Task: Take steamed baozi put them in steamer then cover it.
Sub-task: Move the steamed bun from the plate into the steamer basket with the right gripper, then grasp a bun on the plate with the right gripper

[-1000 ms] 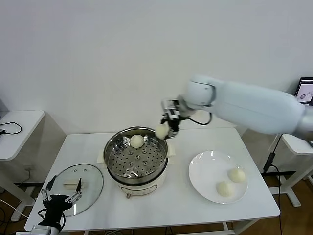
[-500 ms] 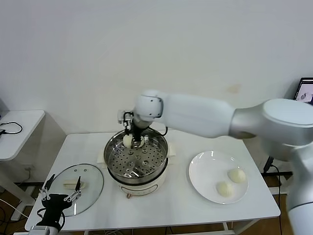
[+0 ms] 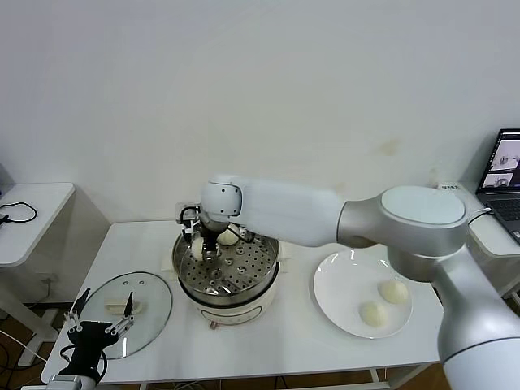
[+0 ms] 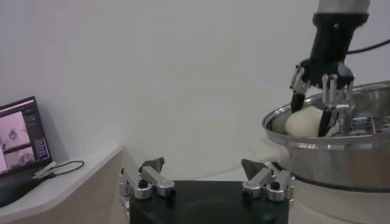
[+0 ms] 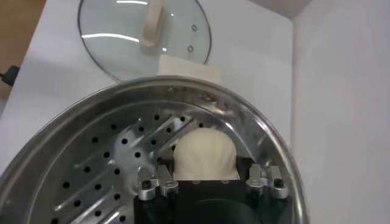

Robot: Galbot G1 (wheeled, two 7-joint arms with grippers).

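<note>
Head view: the right gripper [image 3: 200,246] is reached across into the left, far side of the steamer [image 3: 253,280], where a steamed baozi [image 3: 197,246] is clamped between its fingers just above the perforated tray, close to the pot wall. A second baozi [image 3: 228,236] is seen on the tray at the far edge, just beside the gripper. Two more baozi [image 3: 394,291] [image 3: 372,313] are left on the white plate [image 3: 337,280] to the right of the steamer, near each other. The cover [image 3: 146,305] is laid flat on the table [image 3: 301,345] to the left of the steamer, its handle up. The left gripper [image 3: 101,331] is held low at the near left corner, beside the cover, with its jaws spread wide and nothing between them.
</note>
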